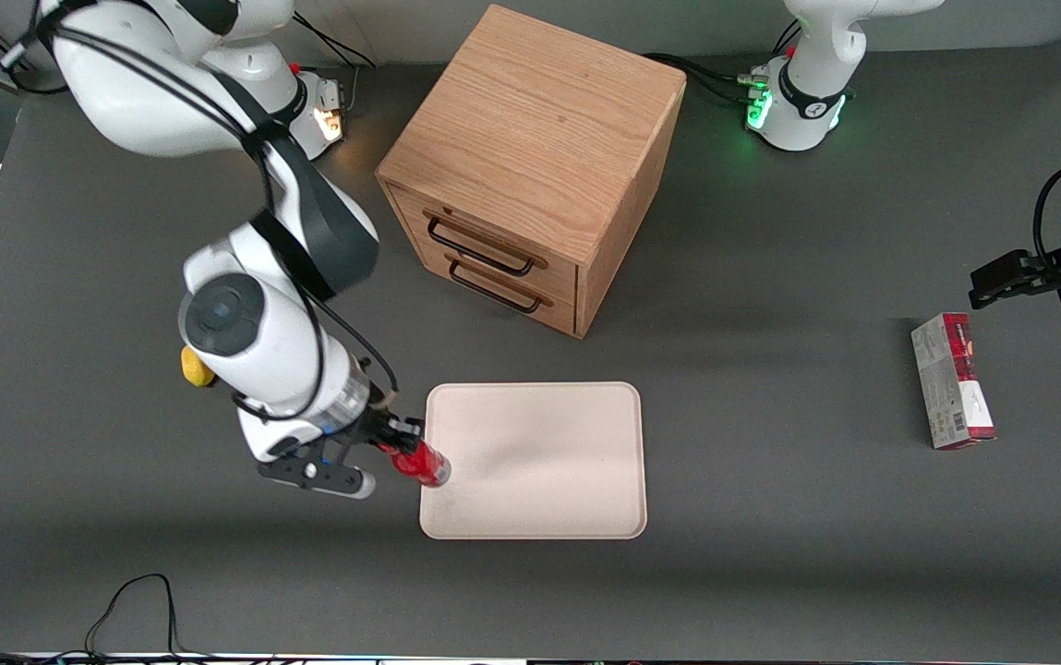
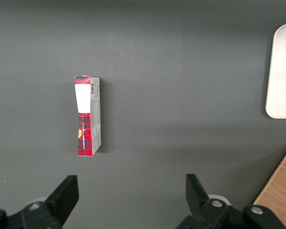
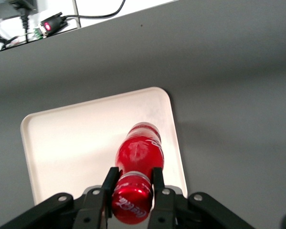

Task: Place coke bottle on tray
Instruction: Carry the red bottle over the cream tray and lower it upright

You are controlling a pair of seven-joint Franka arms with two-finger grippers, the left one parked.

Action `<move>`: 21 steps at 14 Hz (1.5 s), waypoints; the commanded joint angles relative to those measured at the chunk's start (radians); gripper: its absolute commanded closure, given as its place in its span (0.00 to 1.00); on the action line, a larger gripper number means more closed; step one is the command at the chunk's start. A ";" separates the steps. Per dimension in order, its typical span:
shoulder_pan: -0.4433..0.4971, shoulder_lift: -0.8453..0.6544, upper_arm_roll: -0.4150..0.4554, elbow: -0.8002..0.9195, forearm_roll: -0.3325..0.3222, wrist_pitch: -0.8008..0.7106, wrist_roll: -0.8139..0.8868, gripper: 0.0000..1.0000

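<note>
Carry step in hand, looks like. Tool [image 1: 389, 434] clamped on neck of coke bottle [image 1: 419, 462], fingers [image 3: 158, 177] pinching just under red cap. Bottle tilted, silvery base over tray [image 1: 539, 462] edge nearest working arm, not yet set down. Next call, my read: ease further over tray middle, bring base flat, release.

Counter [image 1: 770, 277] dark grey, matte. Wooden drawer cabinet [image 1: 530, 166] farther from front camera than tray. Red-and-white carton [image 1: 952, 380] toward parked arm's end. Yellow lemon-like object [image 1: 194, 368] half hidden by arm.
</note>
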 commanded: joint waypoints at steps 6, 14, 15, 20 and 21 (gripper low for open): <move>0.024 0.105 -0.018 -0.001 -0.104 0.159 0.025 1.00; 0.024 0.088 -0.044 -0.066 -0.099 0.251 0.039 0.00; 0.024 0.076 -0.055 -0.064 -0.098 0.250 0.036 0.00; 0.029 -0.118 -0.104 -0.105 0.029 0.005 -0.045 0.00; 0.029 -0.199 -0.130 -0.177 0.066 -0.029 -0.099 0.00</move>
